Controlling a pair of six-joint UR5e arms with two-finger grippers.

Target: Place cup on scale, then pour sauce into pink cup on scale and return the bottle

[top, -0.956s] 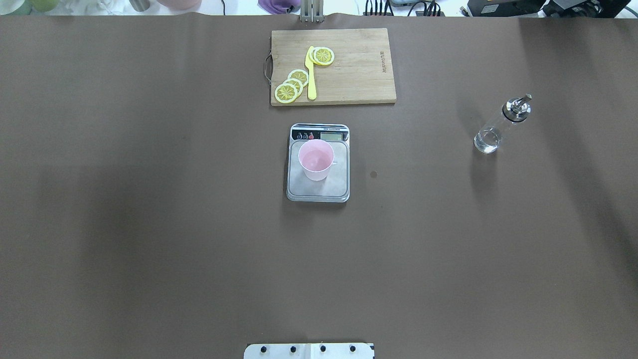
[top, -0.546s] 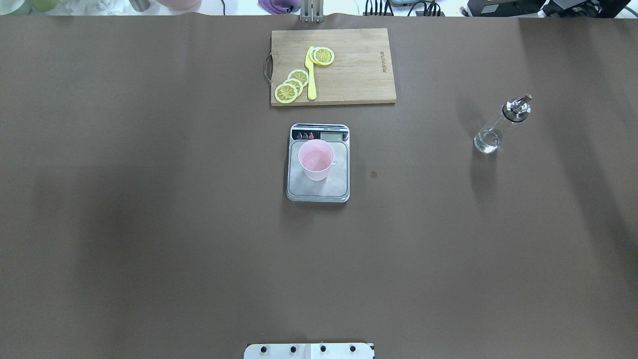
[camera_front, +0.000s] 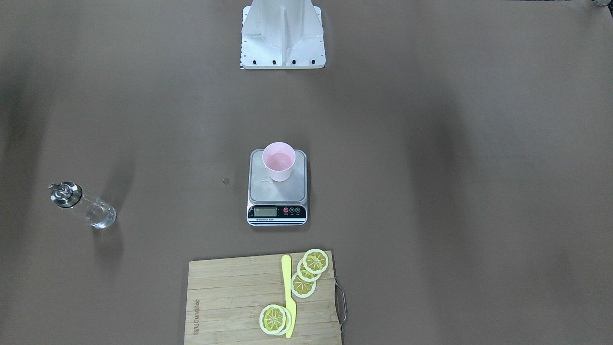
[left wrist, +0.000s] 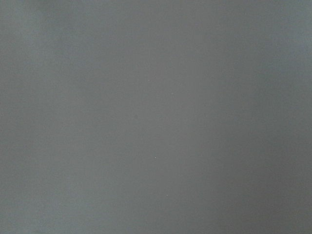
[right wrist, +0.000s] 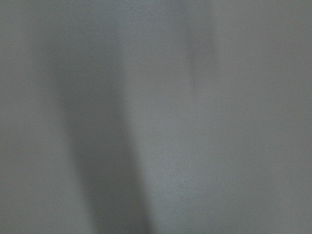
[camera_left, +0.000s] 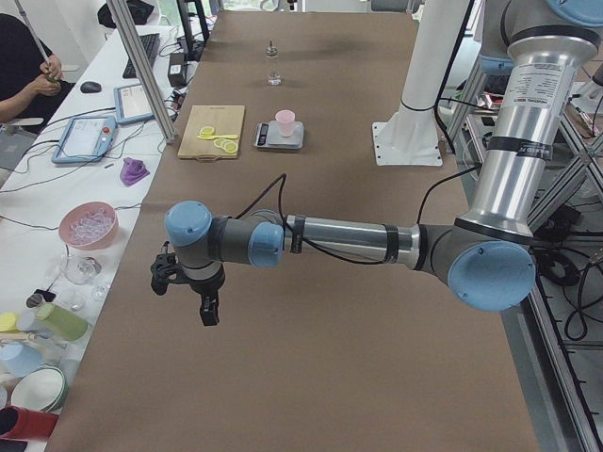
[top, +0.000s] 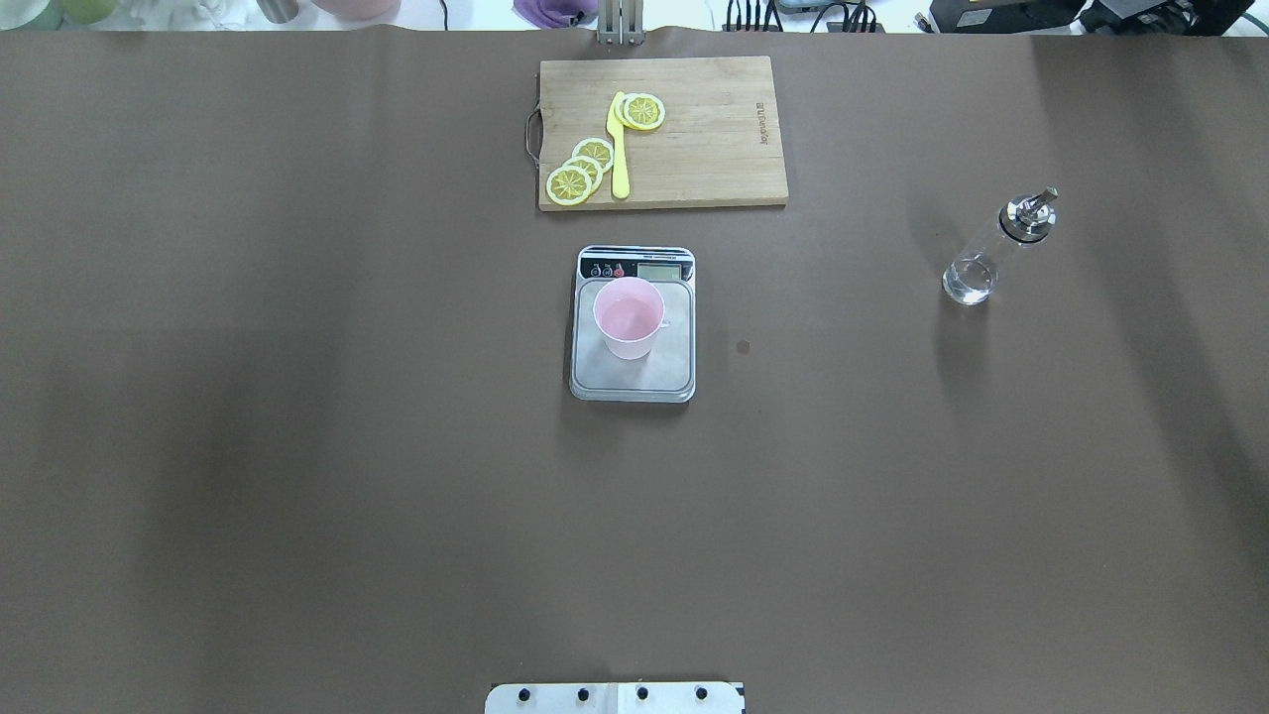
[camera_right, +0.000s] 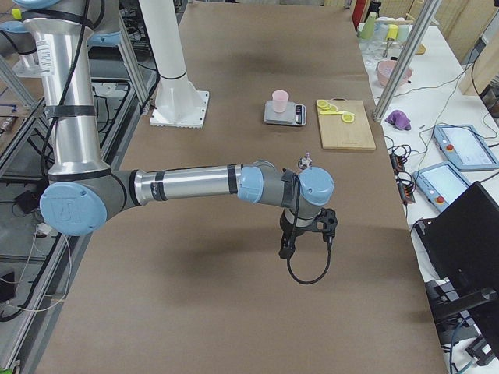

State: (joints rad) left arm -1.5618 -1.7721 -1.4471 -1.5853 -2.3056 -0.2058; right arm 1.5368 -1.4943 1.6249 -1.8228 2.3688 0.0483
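Centrally, cup [top: 628, 317] sits on scale [top: 633, 382]; bottle [top: 994, 250] well apart.
Left fingers [camera_left: 208, 303], right fingers [camera_right: 286, 240] hang far from both; open or closed, cannot tell.

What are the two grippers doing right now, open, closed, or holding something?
Left gripper: cannot be told; it shows only in a side view.
Right gripper: cannot be told; it shows only in a side view.
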